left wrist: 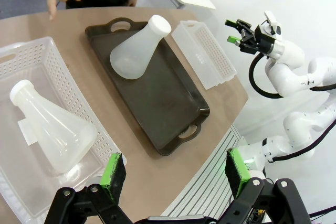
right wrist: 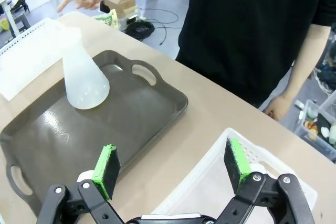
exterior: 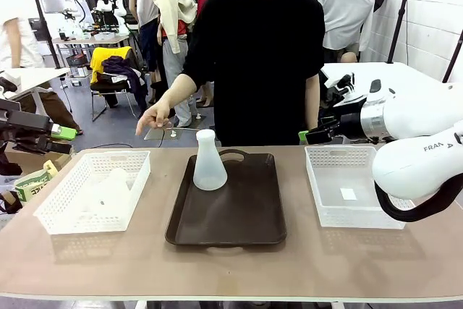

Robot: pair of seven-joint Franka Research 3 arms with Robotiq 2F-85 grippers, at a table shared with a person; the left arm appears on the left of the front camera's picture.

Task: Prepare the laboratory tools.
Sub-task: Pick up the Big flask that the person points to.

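I am seeing the left fingers [exterior: 62, 135] standing wide apart, holding and touching nothing. Their green pads [left wrist: 114, 174] are framing the left basket's [left wrist: 31, 56] corner and the surface's [exterior: 217, 265] edge from above. That arm is hanging off the surface's left side, beyond the left basket, with the fingers pointing in toward the middle.

The right fingers [exterior: 307, 136] are also spread fully, gripping nothing and touching nothing. Their pads [right wrist: 236, 163] are hovering over the right basket [exterior: 325, 200], with the tray's [exterior: 246, 222] far right corner showing ahead of them. The right arm is bending in from the right side, with its wrist level and the fingers aiming left, above that basket's far rim.

One flask [exterior: 209, 164] is standing upright on the tray, at its far left part, close to the far handle. The second flask [left wrist: 50, 129] is lying on its side inside the left basket, with its neck pointing toward that basket's far end.

The person is standing at the far side, behind the tray. One hand [exterior: 154, 117] is stretching out beyond the far edge with a finger pointing, above the gap between the left basket and the tray. The other hand [right wrist: 278, 108] is hanging at the person's side.
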